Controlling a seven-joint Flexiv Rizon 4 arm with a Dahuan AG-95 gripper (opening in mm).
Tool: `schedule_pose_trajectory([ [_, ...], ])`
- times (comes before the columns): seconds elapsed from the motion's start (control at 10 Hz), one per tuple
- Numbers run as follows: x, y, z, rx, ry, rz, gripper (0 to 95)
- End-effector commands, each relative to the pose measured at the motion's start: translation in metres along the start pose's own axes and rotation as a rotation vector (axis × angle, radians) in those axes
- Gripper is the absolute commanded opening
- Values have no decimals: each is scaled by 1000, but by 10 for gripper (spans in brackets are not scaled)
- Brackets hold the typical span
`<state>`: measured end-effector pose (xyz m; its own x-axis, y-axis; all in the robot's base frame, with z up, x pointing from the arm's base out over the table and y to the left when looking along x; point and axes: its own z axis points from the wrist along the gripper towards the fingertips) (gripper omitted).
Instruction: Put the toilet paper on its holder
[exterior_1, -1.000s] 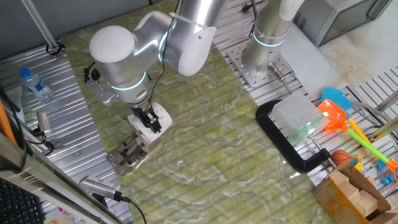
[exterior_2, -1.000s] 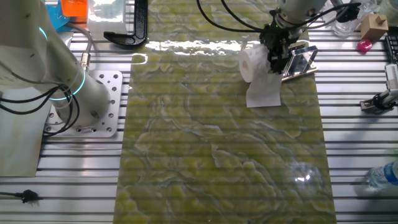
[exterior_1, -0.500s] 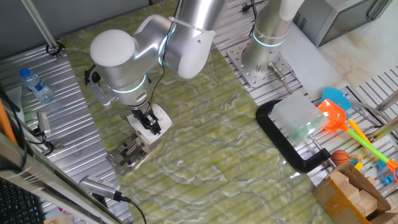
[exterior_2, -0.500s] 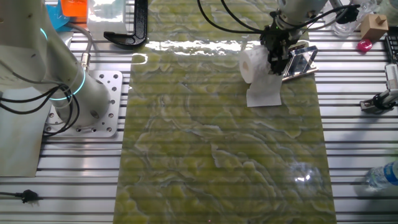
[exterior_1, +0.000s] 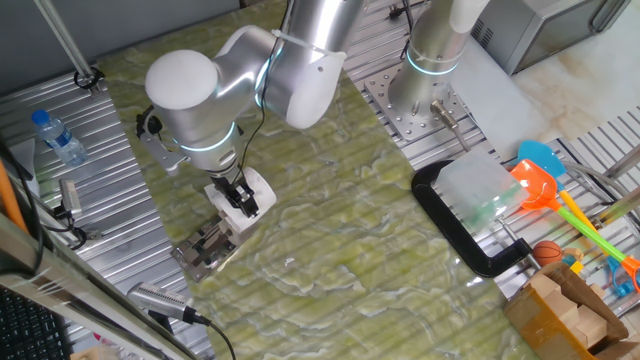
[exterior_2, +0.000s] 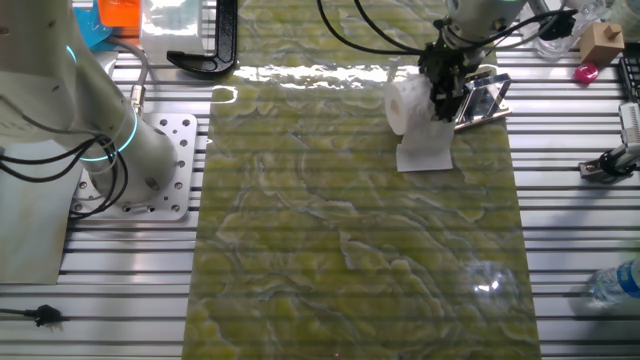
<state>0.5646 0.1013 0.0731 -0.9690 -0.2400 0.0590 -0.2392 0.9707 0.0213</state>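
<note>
The white toilet paper roll is held by my gripper, whose black fingers are shut on its end. A loose sheet hangs from it onto the green mat. The shiny metal holder lies on the mat right beside the roll, on the side away from the arm's base. The roll sits close against the holder; I cannot tell whether the bar is inside the core.
A big black C-clamp lies at the mat's edge. A water bottle lies on the slatted table. Toys and a cardboard box crowd one corner. A second arm's base stands beside the mat.
</note>
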Motion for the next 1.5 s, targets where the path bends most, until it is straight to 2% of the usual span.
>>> schedule_pose_trajectory([
  [0.1, -3, 3, -4, -3, 0, 4, 0],
  [0.3, -8, 5, -7, -1, 0, 6, 0],
  [0.6, -11, 2, 0, 0, -10, -1, 0],
  [1.2, -21, 4, -7, -2, -11, 1, 0],
  [1.5, -25, 3, -2, 0, -19, -2, 0],
])
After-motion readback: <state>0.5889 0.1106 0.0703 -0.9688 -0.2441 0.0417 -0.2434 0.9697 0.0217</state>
